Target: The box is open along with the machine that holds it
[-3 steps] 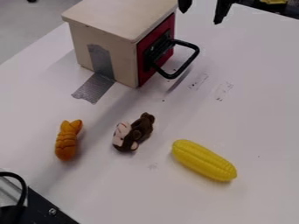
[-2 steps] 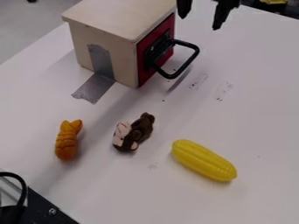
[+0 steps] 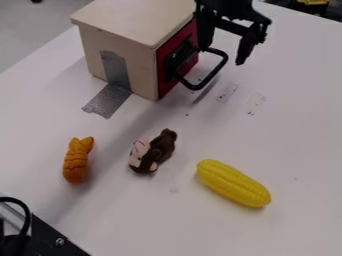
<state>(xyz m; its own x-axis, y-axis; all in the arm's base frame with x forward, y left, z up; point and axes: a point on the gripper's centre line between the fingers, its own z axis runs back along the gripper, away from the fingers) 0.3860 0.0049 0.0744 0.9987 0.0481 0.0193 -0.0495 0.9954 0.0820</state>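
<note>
The box (image 3: pixel 137 22) stands on the table (image 3: pixel 153 220), its red front (image 3: pixel 165 86) looking shut, tape (image 3: pixel 107 101) down its side, probably so tugging won't drag it. By its handle (image 3: pixel 212 75), the gripper (image 3: pixel 222 55) hangs spread wide, presumably to grasp.

We've got loads of bare table (image 3: pixel 294 110) between the black handle (image 3: pixel 217 72) and the corn (image 3: pixel 232 183), plus gaps on both sides of the plush monkey (image 3: pixel 162 146). Annoyingly, that handle juts out near the gripper (image 3: pixel 222 55), and the wooden box (image 3: pixel 141 62) blocks anything behind it.
</note>
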